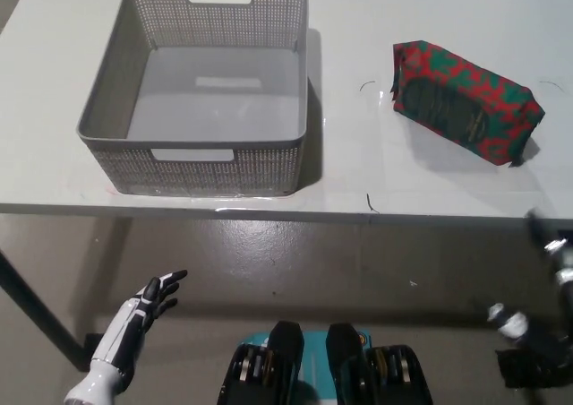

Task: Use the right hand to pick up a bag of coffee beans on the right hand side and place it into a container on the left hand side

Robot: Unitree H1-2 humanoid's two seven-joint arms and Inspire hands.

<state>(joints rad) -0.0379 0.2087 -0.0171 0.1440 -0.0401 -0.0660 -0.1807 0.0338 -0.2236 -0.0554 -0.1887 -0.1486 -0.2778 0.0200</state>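
Nothing is done yet. The bag point(466, 102) lies untouched near the table's point(358, 176) right edge; the basket point(210, 163), toward its left, is empty. The right hand point(542, 320) is raised in front of the table's front edge, fingers unreadable. The left hand point(148, 306) rests low, fingers apart.

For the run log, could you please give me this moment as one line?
coffee bag: on table, right, untouched | basket: empty, left | right hand: raised, in front of table edge | left hand: resting low, open
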